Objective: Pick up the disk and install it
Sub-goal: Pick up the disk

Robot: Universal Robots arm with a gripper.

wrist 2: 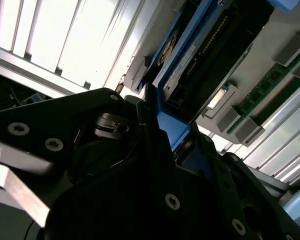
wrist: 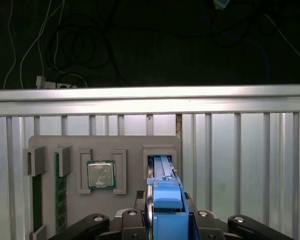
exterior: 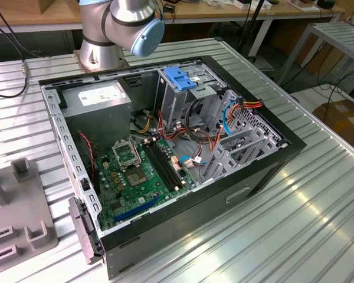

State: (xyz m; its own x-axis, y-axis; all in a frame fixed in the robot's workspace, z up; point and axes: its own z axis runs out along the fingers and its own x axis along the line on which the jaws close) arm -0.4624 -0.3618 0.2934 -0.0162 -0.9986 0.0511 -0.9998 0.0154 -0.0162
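Here the gripper point(wrist: 167, 202) grips the disk point(wrist: 162, 167), stood on edge in a slot of the grey fixture point(wrist: 120, 142), apparently so its narrow blue frame faces the jaws.

Your gripper point(wrist 2: 171, 131) sets its black jaws against both sides of the blue carrier on the disk point(wrist 2: 215, 55). Just beside the disk, green memory sticks point(wrist 2: 262, 92) lie in a grey holder point(wrist 2: 240, 129) on the bright, ribbed metal counter point(wrist 2: 50, 35).
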